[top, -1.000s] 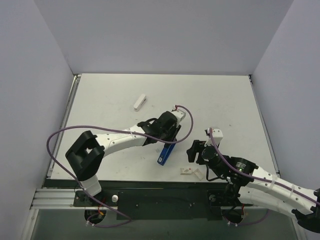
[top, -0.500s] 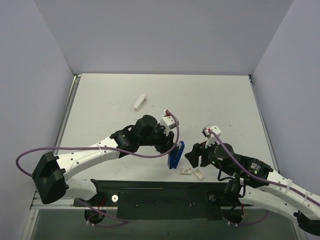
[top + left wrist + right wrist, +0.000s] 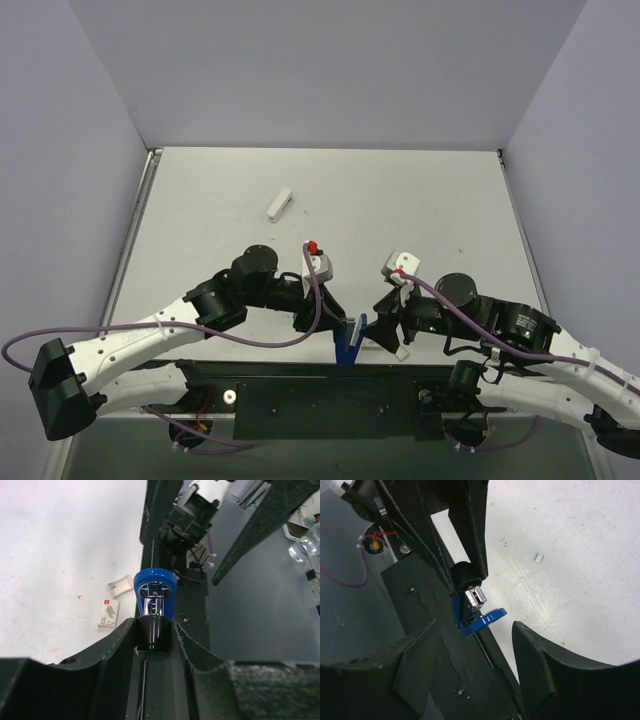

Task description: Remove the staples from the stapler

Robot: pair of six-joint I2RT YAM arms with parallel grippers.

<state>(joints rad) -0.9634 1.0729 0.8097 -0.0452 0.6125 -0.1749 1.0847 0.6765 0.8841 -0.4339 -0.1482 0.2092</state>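
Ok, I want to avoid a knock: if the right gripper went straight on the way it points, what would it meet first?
Most likely the blue stapler, held by the left gripper. It sits centred ahead of the open right gripper. Depth is unclear.

Near edge crowded: left gripper (image 3: pixel 335 322) and right gripper (image 3: pixel 388 325) close in from both sides on the upright stapler (image 3: pixel 349 343), with a narrow gap on its right. Small white boxes (image 3: pixel 108 614) lie on the tabletop (image 3: pixel 430 190) just beside. Far half is free to pass, except the white bar (image 3: pixel 281 204) at far left
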